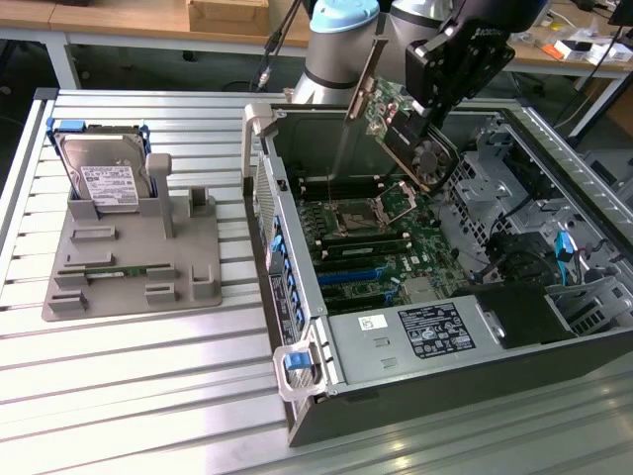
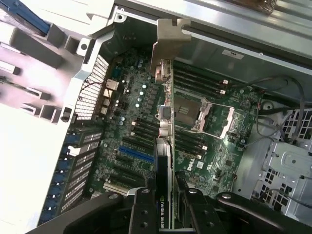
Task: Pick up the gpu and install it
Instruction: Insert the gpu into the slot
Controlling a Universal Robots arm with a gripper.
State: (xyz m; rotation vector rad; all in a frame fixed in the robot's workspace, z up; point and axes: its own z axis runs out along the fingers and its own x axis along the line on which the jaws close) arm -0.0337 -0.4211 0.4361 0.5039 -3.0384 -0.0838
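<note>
Wrist view: top edge of the gpu point(image 2: 163, 208) carries white print, "NVIDIA QUADR"; the rest of the word is cut off at the frame edge.

Wrist view: motherboard point(image 2: 191, 166) has a white brand mark near the processor socket. It appears to read "DELL", with the letters turned sideways.

Exterior view: hard drive point(image 1: 107, 186) has a white label; print too small to read.

Exterior view: power supply point(image 1: 436, 332) has a black-and-white label with rows of marks, none legible. White sticker point(image 1: 374, 323) just beside it is also unreadable.
</note>
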